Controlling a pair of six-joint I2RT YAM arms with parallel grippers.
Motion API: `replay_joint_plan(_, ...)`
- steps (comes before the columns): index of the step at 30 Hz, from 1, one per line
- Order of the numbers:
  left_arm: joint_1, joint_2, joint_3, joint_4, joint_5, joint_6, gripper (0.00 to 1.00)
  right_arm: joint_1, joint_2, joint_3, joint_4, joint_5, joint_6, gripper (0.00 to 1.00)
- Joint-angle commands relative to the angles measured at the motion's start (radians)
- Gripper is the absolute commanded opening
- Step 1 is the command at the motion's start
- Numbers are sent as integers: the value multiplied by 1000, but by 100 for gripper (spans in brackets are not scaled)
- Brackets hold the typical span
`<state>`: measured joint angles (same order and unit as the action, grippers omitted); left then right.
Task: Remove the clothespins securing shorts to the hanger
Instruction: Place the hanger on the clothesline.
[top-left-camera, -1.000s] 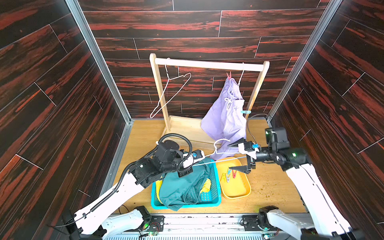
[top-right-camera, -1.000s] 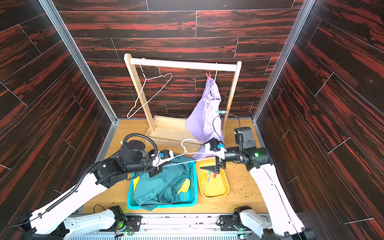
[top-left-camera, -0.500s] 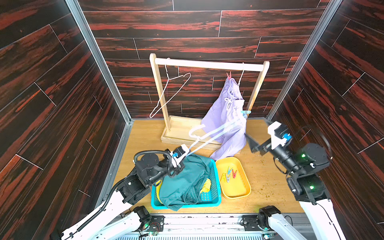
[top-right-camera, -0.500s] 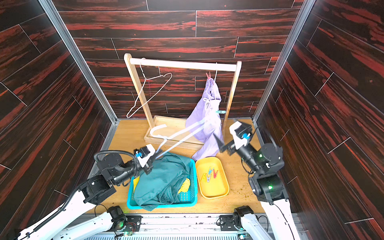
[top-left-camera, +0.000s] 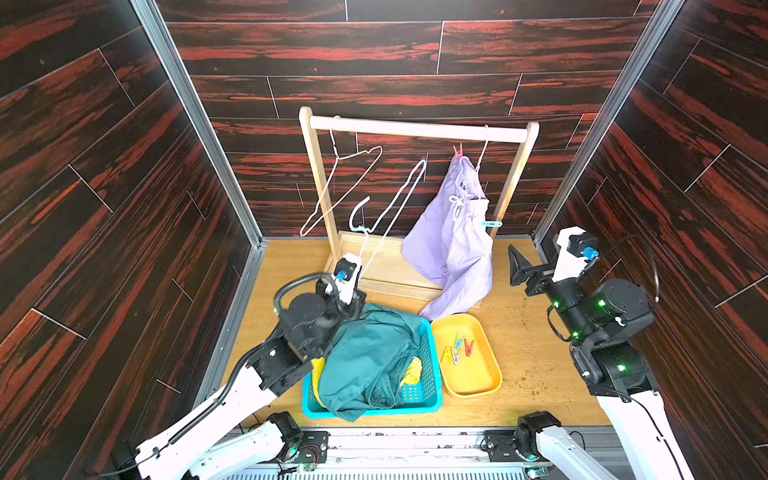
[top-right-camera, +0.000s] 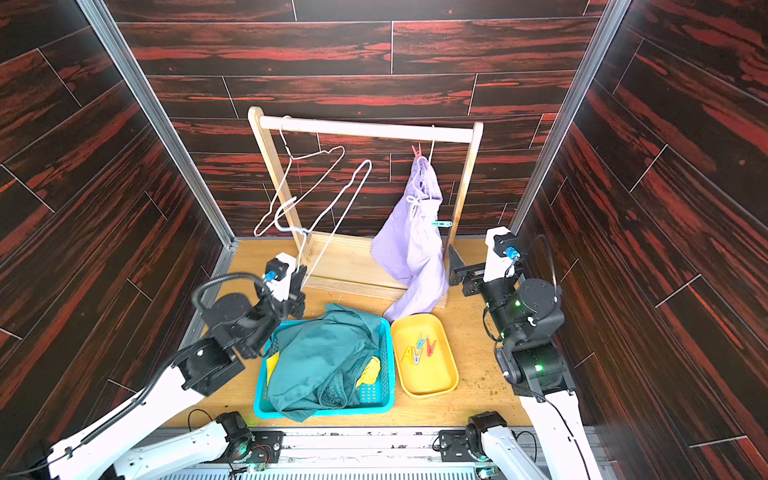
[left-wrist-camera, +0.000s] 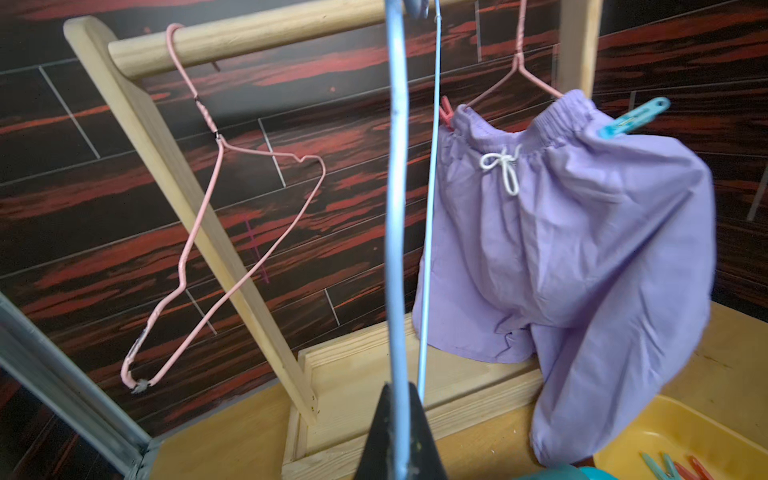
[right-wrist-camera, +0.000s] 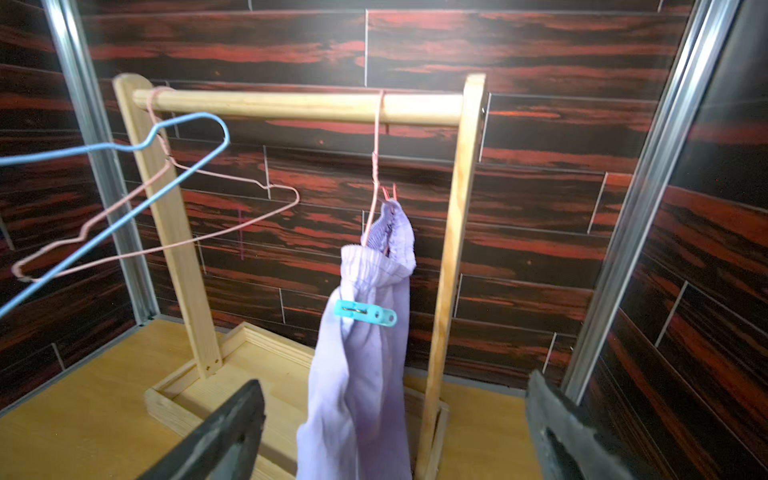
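Left tool (left-wrist-camera: 400, 399) on blue hanger (left-wrist-camera: 395, 232), rack (left-wrist-camera: 257, 31) and shorts (left-wrist-camera: 561, 257) beyond.

The wooden counter (top-left-camera: 534, 357) carries the rack's base (top-left-camera: 399, 274), a blue basket (top-left-camera: 409, 409) and, just beside it, a yellow tray (top-left-camera: 473, 376).

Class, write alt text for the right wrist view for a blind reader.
Lavender shorts hang from a pink hanger on a wooden rack, pinned by a red clothespin at the top and a light blue clothespin lower down. The open right pincer frames them.
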<state>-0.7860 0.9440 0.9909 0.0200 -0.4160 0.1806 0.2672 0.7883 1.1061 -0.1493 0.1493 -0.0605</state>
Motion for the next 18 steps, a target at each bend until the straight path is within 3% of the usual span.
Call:
replay_joint_plan(1, 3, 44, 100, -58, -128, -74, 0, 1, 4, 9, -42, 63, 8, 98)
replay_joint_plan(6, 4, 156, 269, -219, -144, -101, 0, 1, -11, -11, -50, 79, 1, 98)
replay_joint_plan(18, 35, 489, 830, -671, -89, -160, 0, 1, 45, 33, -152, 74, 9, 98)
